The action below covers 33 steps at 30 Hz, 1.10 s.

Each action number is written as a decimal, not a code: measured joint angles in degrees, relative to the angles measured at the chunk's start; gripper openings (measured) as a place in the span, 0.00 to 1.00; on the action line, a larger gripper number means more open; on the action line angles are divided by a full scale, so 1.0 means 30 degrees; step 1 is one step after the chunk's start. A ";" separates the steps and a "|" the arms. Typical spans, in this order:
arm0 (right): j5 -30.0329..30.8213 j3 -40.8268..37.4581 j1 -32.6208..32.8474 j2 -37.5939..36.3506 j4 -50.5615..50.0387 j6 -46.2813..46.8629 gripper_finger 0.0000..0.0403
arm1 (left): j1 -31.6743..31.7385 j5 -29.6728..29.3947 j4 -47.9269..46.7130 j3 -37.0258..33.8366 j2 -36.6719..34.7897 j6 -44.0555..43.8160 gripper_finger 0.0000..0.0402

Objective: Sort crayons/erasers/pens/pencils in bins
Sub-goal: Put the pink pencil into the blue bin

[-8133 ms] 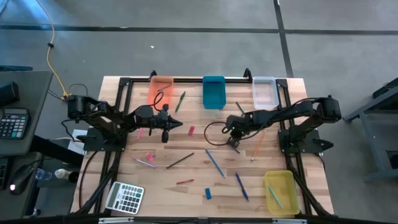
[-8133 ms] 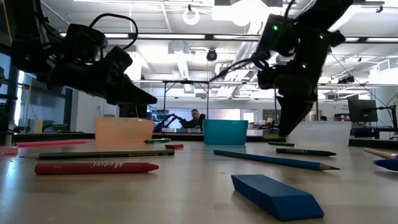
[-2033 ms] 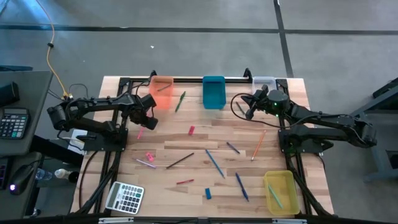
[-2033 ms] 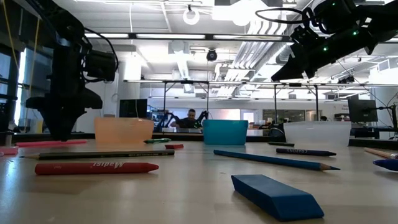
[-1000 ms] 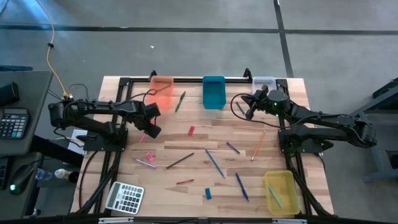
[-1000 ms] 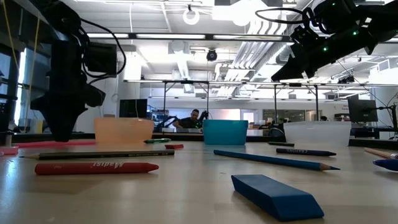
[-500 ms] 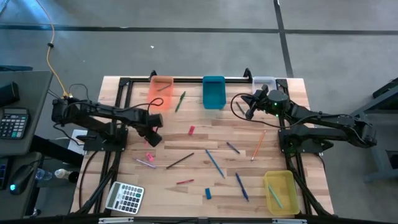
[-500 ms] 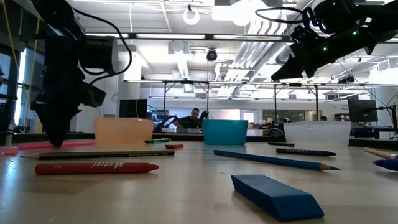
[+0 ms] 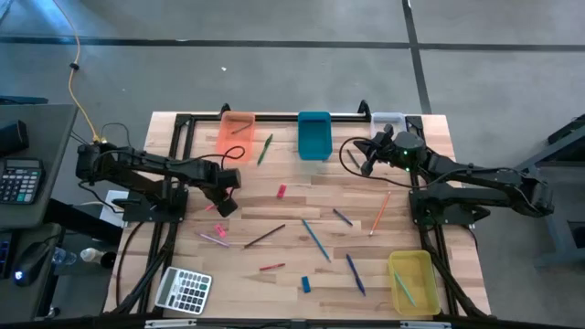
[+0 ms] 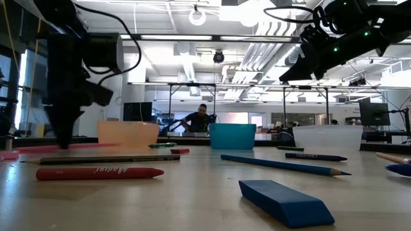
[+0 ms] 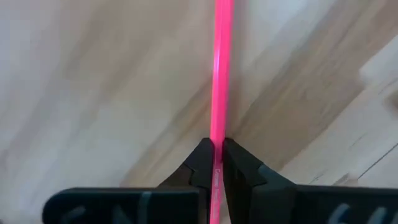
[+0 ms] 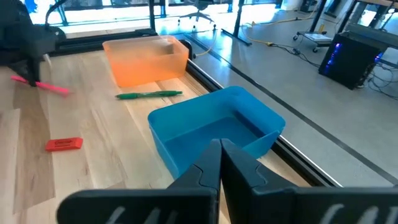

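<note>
While left gripper (image 11: 217,160) pinches pink pencil (image 11: 220,74) — orange bin (image 9: 238,133) near; right gripper (image 12: 219,163) closed, seemingly empty.

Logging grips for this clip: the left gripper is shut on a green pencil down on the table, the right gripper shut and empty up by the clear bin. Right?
Not quite. In the left wrist view the left gripper is shut on a pink pencil, not a green one. The rest stands: the right gripper is shut and empty.

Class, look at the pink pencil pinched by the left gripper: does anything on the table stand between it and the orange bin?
Nothing visible does. The left gripper is shut on the pink pencil, down at the table. In the high view, the boards between it and the orange bin look bare; the green pencil lies off to the bin's side.
</note>
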 joint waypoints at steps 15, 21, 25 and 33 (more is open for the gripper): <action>-0.2045 0.0007 0.0000 0.0780 0.0987 0.1325 0.00 | -0.0376 -0.0295 0.4699 -0.0053 -0.1424 0.0444 0.00; -0.3977 0.0007 0.0000 0.3061 0.2475 0.2824 0.00 | -0.0339 -0.0230 0.7655 -0.0081 -0.1424 0.0911 0.00; -0.5782 0.0007 0.0150 0.5431 0.5196 0.3784 0.00 | -0.0230 -0.0341 0.9846 -0.0086 -0.1424 0.1562 0.00; -0.6956 0.0007 0.1510 1.0680 1.2943 0.5604 0.00 | 0.0063 -0.0257 1.8624 -0.2581 -0.1424 0.1596 0.00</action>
